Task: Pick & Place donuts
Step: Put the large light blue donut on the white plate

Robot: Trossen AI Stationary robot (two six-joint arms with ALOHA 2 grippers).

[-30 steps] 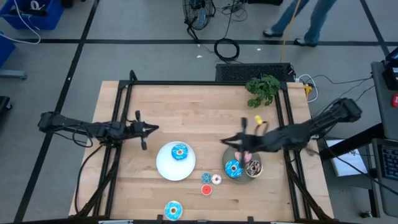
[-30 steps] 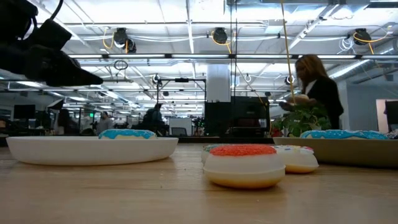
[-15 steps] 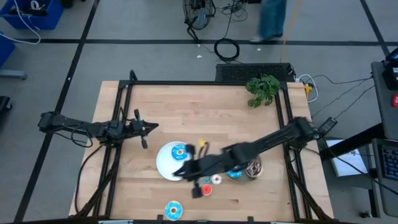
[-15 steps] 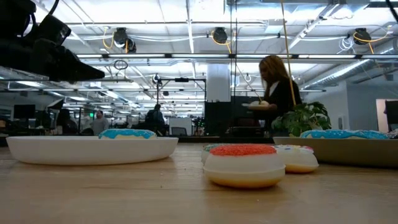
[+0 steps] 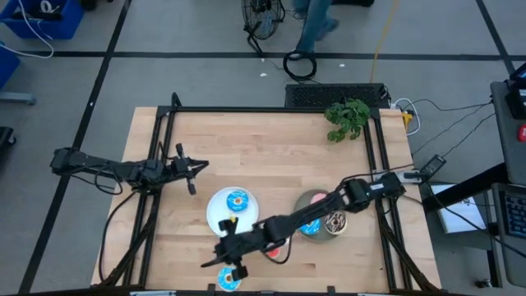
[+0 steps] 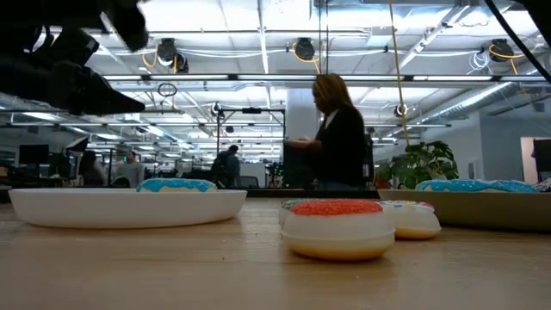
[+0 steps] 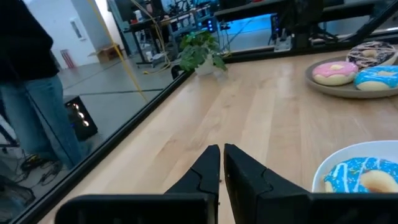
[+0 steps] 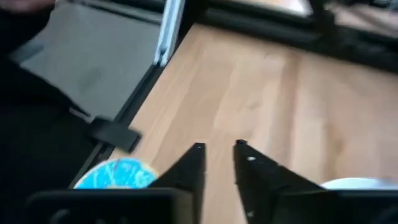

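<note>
At the table's near edge we see a lone blue-iced donut (image 5: 228,278), and the right gripper (image 5: 220,256) hangs just above it — its fingers a little apart and holding nothing. Just behind lie the tiny red donut (image 5: 272,252) and pale pink donut (image 5: 286,238). Farther in, the white plate (image 5: 217,220) carries another blue-iced donut (image 5: 237,201); the grey plate (image 5: 316,199) holds three more. The left gripper (image 5: 197,168) waits near the table's left side, fingers together, empty.
</note>
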